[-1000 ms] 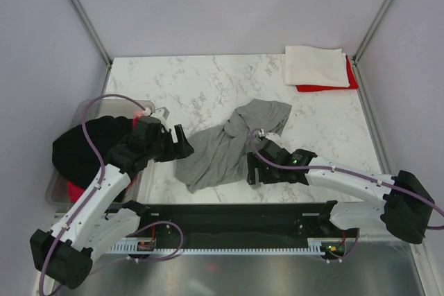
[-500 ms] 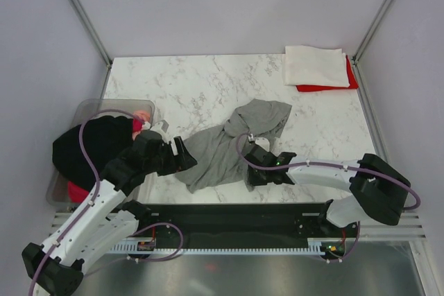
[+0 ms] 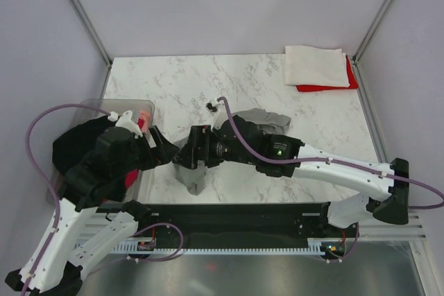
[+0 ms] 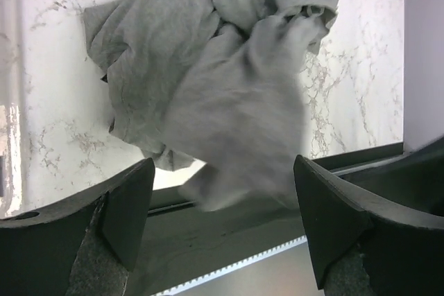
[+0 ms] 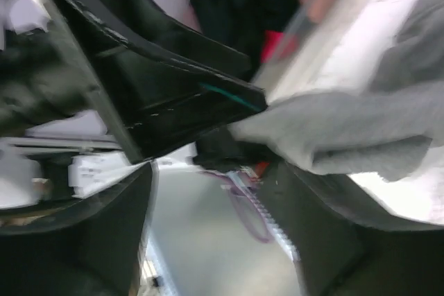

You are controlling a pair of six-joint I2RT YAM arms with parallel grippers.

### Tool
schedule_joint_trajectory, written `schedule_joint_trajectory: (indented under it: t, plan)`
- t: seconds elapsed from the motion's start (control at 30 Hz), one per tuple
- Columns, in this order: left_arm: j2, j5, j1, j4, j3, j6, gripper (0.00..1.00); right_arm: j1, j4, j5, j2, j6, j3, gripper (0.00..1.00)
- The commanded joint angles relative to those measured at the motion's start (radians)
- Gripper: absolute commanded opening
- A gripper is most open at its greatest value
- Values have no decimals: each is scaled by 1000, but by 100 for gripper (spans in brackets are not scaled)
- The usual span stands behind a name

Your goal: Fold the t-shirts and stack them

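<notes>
The grey t-shirt [image 3: 193,175] was found bunched by the worktop's [image 3: 173,81] near edge, left of centre. The left gripper [image 4: 223,168] was spread wide, nothing held (cloth lay beyond it). The blurred right gripper [image 3: 195,149] was open too, not gripping the shirt.

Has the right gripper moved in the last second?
Yes. The right gripper has swung left, away from the folded white t-shirt in the far right corner and toward the clear plastic tub.
</notes>
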Motion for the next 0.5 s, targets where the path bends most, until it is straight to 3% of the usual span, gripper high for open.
schedule_joint_trajectory:
  t: [0.0, 0.07, 0.17, 0.33, 0.47]
  plan:
    - [-30, -60, -4, -147, 55, 30, 89, 6, -99, 56, -26, -6, -6, 98]
    - [-50, -48, -4, -169, 41, 16, 88, -21, -196, 170, -74, 4, -88, 98]
    - [-91, -15, -4, -178, -26, -8, 88, -86, -222, 224, -187, 32, -246, 98]
    - [-148, 18, -4, -172, -163, -88, 84, -216, -236, 223, -333, 3, -409, 98]
    - [-146, 18, -4, -160, -233, -134, 82, -308, -258, 232, -312, -60, -455, 98]
